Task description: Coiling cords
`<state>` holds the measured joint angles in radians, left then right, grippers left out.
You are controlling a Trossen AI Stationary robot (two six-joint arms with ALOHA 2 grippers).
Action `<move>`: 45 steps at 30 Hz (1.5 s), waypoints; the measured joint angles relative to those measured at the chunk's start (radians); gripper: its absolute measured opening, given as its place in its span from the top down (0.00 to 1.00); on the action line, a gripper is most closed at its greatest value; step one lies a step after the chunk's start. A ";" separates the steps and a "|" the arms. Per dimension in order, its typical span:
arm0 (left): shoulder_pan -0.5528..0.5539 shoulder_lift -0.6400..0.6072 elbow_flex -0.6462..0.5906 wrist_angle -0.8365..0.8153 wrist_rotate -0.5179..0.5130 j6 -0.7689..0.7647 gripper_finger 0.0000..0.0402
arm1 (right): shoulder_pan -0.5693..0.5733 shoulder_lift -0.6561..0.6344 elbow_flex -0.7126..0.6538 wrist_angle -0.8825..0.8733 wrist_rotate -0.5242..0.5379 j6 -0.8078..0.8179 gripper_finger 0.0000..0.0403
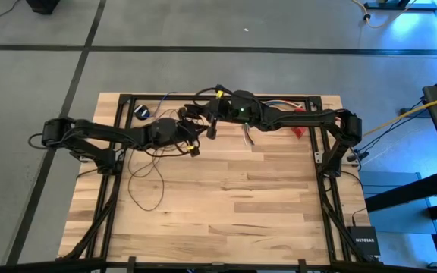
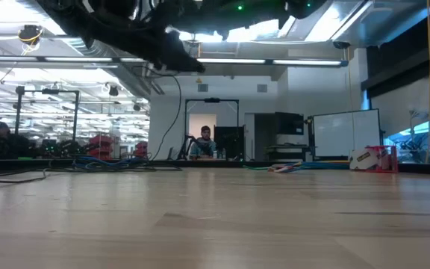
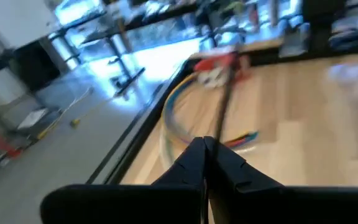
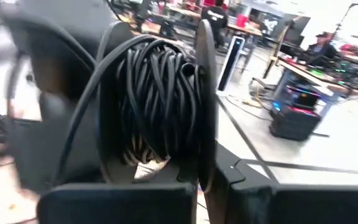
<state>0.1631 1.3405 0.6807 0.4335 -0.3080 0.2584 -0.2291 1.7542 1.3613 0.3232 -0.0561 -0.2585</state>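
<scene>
One light wooden table (image 1: 226,205) carries two dark arms that meet over its far edge, with grey floor and a bright workshop beyond. The left gripper (image 1: 193,149) is pinched fully closed, apparently on a strand, and the right gripper (image 4: 207,171) is clamped on a black spool (image 4: 205,93). One cord (image 4: 157,93) is wound thick on that spool, its slack looping over the table's left half (image 1: 146,178), with one black puck (image 1: 142,112).

The near half of my desk (image 1: 234,220) lies bare wood, easy passage. Loose cords (image 1: 146,178) loop toward my left side; both my arms crowd the far edge.
</scene>
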 joint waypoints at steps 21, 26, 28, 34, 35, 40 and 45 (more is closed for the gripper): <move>0.009 0.003 0.000 -0.214 -0.173 0.023 0.96 | 0.000 -0.051 -0.001 -0.043 -0.034 -0.008 0.98; -0.022 -0.008 0.000 -0.218 -0.172 0.034 0.78 | 0.000 -0.051 -0.001 -0.072 0.001 -0.038 0.98; -0.040 -0.034 0.000 -0.228 -0.174 0.051 0.71 | 0.000 -0.051 -0.001 -0.077 0.017 -0.039 0.98; -0.091 -0.180 0.000 -0.339 -0.171 0.086 0.58 | 0.000 -0.051 -0.001 -0.118 0.045 -0.071 0.98; -0.096 -0.210 0.000 -0.351 -0.171 0.081 0.58 | 0.000 -0.051 -0.001 -0.116 0.045 -0.071 0.98; -0.118 -0.327 -0.001 -0.449 -0.171 -0.003 0.57 | 0.000 -0.051 -0.001 -0.114 0.045 -0.072 0.98; -0.116 -0.335 -0.003 -0.576 -0.152 -0.104 0.57 | 0.000 -0.051 -0.001 -0.103 0.045 -0.072 0.98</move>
<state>0.0476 1.0052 0.6780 -0.1426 -0.4601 0.1544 -0.2291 1.7031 1.3605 0.2201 -0.0109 -0.3302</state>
